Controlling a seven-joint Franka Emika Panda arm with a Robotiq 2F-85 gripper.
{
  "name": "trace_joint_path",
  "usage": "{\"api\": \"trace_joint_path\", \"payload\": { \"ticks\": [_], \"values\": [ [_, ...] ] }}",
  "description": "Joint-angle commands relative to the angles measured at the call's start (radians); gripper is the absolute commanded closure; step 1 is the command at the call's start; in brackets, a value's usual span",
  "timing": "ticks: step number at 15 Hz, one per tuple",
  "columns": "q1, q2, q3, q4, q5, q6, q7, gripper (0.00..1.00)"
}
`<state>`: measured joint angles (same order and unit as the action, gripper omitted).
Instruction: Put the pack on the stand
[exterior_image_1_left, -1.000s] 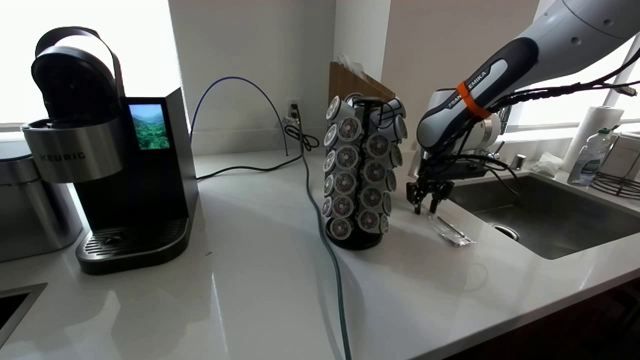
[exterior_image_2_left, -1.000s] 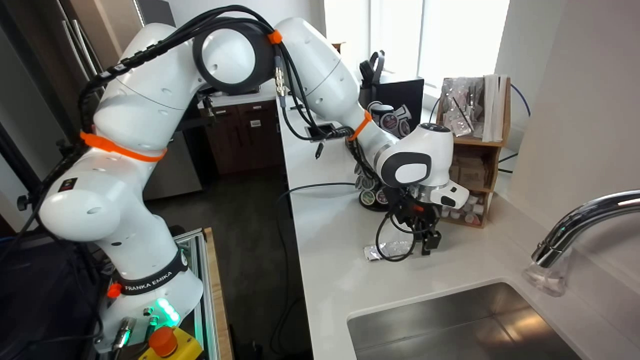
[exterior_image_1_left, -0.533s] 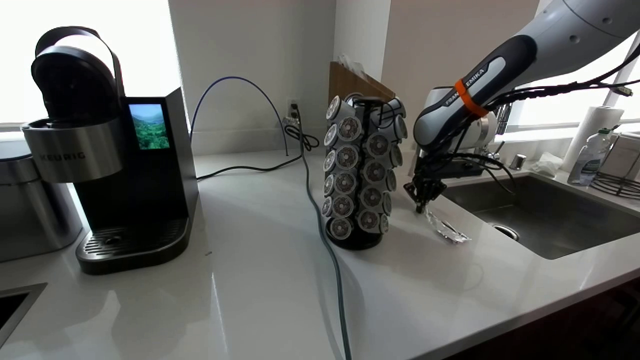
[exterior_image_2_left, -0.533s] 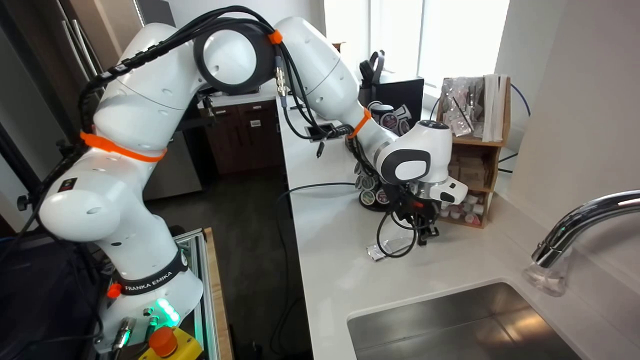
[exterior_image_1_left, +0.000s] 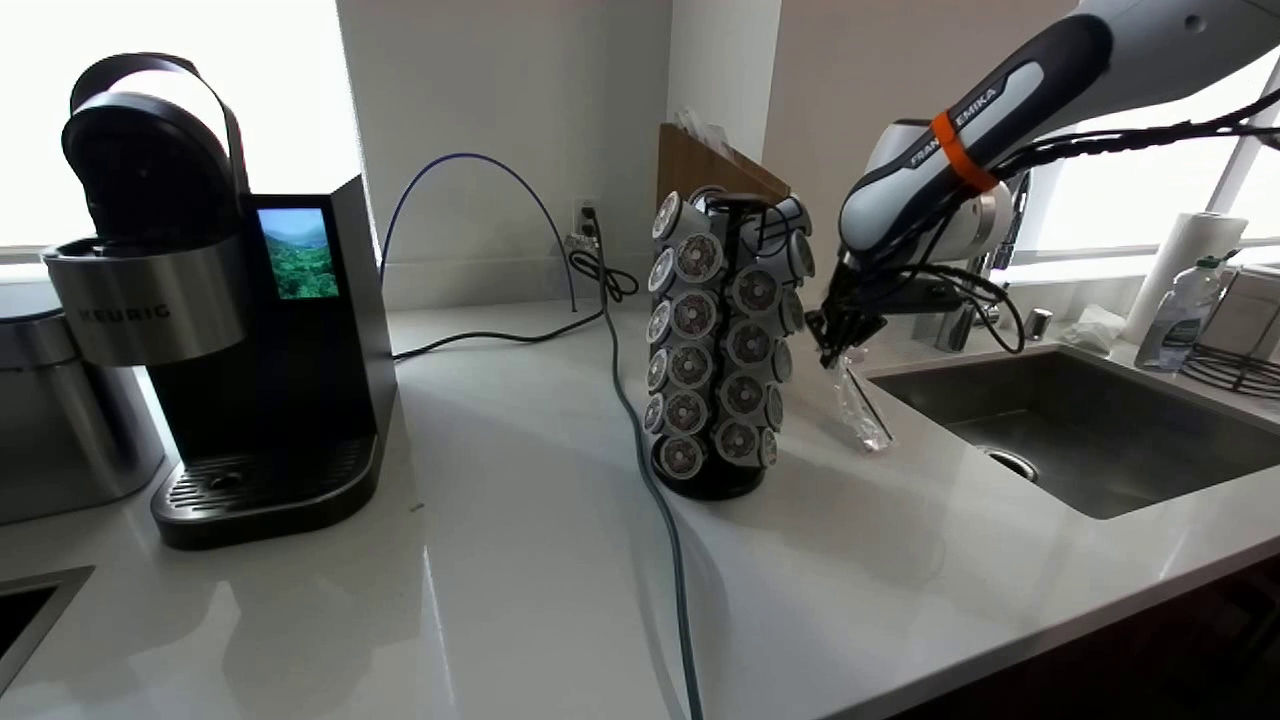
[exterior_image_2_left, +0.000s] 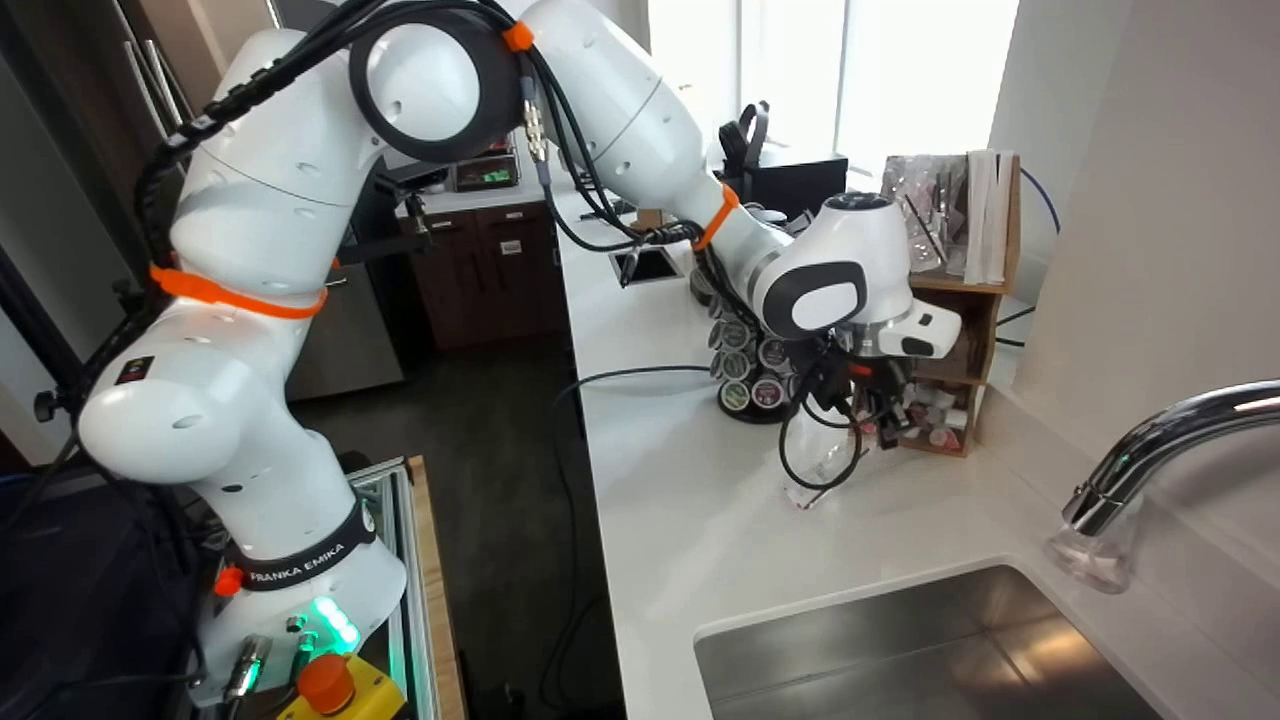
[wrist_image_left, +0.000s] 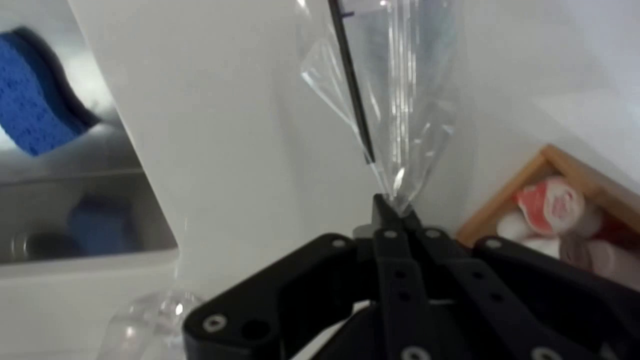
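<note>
clear pack (wrist_image_left: 402, 90), likely limp, pinched by one end between the jaws and slanting down from them; contact of its free end with the tabletop (exterior_image_1_left: 540, 500) cannot be told. wooden stand (exterior_image_2_left: 965, 285), near the jaws, presumably the goal: the free end should be raised above its top before any sideways move.

The hand (wrist_image_left: 395, 206) has pinched the clear pack (wrist_image_left: 395, 95) (by one end) and risen, tilting it upward.
</note>
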<state>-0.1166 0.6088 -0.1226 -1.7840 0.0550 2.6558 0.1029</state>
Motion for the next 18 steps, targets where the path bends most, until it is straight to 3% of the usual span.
{"api": "trace_joint_path", "payload": {
  "ticks": [1, 4, 10, 13, 17, 18],
  "values": [
    [0.040, -0.155, -0.020, -0.136, -0.045, 0.146, -0.002, 1.00],
    [0.074, -0.257, -0.045, -0.202, -0.098, 0.260, 0.006, 1.00],
    [0.177, -0.420, -0.170, -0.302, -0.245, 0.425, 0.067, 1.00],
    [0.138, -0.456, -0.094, -0.316, -0.224, 0.525, -0.061, 1.00],
    [0.147, -0.495, -0.042, -0.303, -0.223, 0.571, -0.112, 1.00],
    [0.128, -0.501, -0.002, -0.297, -0.206, 0.578, -0.138, 1.00]
  ]
}}
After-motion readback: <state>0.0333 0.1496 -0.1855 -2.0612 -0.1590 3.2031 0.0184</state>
